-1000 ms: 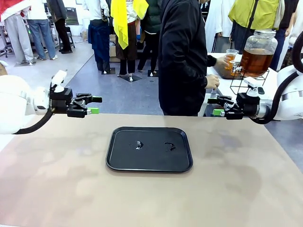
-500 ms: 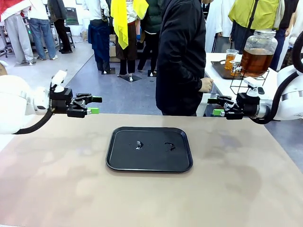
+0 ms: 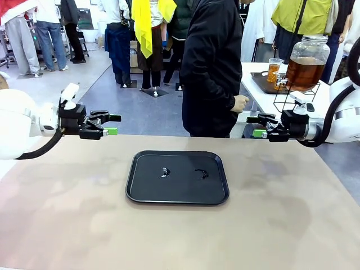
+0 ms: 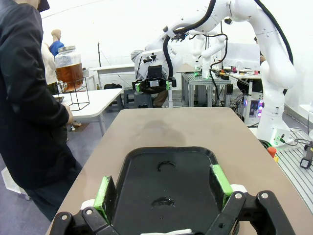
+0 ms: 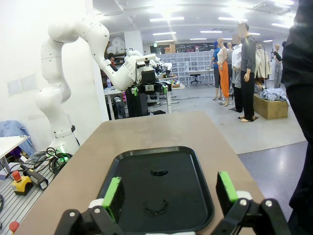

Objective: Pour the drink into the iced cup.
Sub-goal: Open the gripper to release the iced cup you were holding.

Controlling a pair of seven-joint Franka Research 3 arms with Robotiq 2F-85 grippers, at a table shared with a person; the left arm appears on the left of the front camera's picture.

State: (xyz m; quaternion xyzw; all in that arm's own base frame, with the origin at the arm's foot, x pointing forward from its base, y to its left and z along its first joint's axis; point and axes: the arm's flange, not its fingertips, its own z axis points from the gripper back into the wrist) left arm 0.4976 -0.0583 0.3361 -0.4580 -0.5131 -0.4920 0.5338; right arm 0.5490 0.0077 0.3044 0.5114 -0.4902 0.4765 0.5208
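Observation:
The drink is amber liquid in a large lidded glass jar (image 3: 306, 63) on a wire stand, on a white side table at the back right; the left wrist view has the jar (image 4: 68, 71) at far left. Beside it, on a dark tray, stands a clear cup (image 3: 274, 68) of amber liquid; ice cannot be made out. My left gripper (image 3: 114, 124) (image 4: 163, 188) hovers open and empty over the table's far left edge. Opposite, my right gripper (image 3: 253, 126) (image 5: 169, 193) is open and empty at the far right edge. Both point inward toward each other.
A black tray (image 3: 180, 188) with small wet marks lies in the middle of the brown table, seen too from each wrist (image 4: 195, 161) (image 5: 127, 181). A person in a black jacket (image 3: 211, 67) stands at the far edge, one hand (image 3: 241, 103) hanging near my right gripper.
The person's hand has left the cup on the side table and dropped to their side, and their body has shifted left. Neither arm has moved.

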